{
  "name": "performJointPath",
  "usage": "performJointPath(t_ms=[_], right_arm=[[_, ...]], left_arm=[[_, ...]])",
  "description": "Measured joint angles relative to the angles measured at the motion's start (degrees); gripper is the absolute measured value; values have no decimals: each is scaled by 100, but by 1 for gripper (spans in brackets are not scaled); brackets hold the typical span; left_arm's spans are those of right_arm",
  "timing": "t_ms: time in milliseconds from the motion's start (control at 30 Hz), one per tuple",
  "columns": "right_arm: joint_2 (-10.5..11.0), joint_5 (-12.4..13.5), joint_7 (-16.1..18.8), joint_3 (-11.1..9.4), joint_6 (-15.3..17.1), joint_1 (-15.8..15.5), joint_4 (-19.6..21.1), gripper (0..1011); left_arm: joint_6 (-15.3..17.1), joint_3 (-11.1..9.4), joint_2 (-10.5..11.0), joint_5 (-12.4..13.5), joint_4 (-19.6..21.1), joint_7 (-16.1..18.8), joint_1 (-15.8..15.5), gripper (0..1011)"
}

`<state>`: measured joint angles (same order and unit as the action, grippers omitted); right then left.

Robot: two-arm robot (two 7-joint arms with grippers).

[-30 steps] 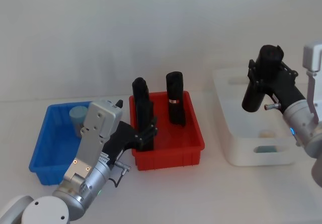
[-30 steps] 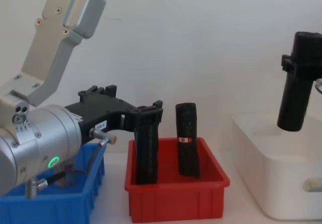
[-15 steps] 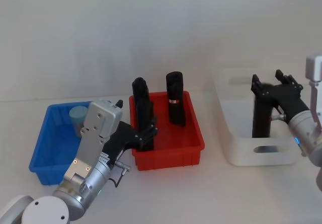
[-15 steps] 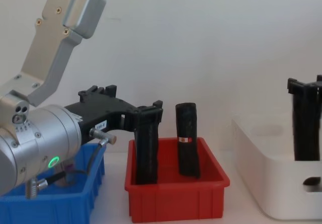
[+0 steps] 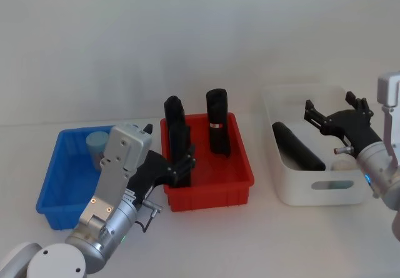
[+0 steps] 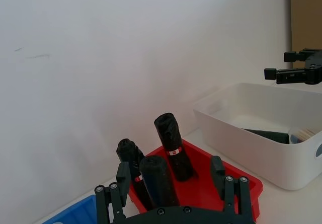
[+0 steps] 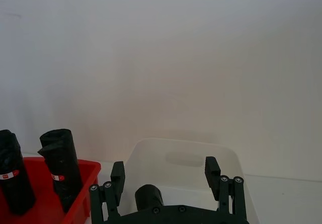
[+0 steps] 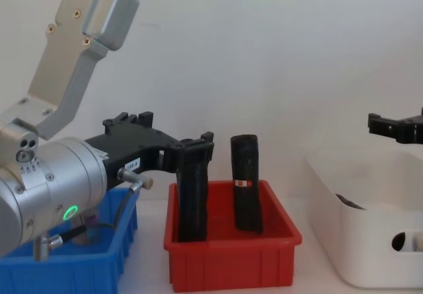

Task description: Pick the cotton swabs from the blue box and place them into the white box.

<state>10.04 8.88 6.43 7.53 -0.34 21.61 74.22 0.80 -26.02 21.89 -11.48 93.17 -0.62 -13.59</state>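
Observation:
The blue box point(image 5: 59, 181) sits at the left, and one cotton swabs jar point(image 5: 97, 145) with a pale lid stands in its far corner. My left gripper point(image 5: 184, 165) hangs open at the red bin's near left corner, just right of the blue box; its fingers point(image 6: 109, 200) are spread wide. The white box point(image 5: 315, 190) stands at the right. A black roll point(image 5: 299, 147) lies in it beside a pale cotton swabs jar point(image 6: 305, 133). Above it my right gripper point(image 5: 334, 117) is open and holds nothing, its fingers point(image 7: 116, 177) wide apart.
A red bin point(image 5: 209, 187) between the two boxes holds three upright black rolls point(image 5: 217, 128). One of them point(image 6: 158, 181) stands just ahead of my left gripper point(image 6: 168, 168). Bare white tabletop runs along the front, with a white wall behind.
My right gripper brought the black roll down into the white box, let it go and opened. The roll now lies flat there. The left arm has not moved.

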Motion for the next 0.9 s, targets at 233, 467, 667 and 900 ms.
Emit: performJointPath(t_ms=[233, 467, 667, 900], right_arm=[[-4, 8, 32, 0, -34, 4, -33, 1002], [-5, 14, 51, 0, -55, 7, -54, 1002], [-5, 17, 59, 0, -63, 7, -62, 1002], [-5, 21, 64, 0, -69, 8, -68, 1002]], left_arm=[[0, 0, 0, 0, 0, 0, 0, 1004], [0, 0, 0, 0, 0, 0, 0, 1004], [0, 0, 0, 0, 0, 0, 0, 1004], [0, 0, 0, 0, 0, 0, 0, 1004]])
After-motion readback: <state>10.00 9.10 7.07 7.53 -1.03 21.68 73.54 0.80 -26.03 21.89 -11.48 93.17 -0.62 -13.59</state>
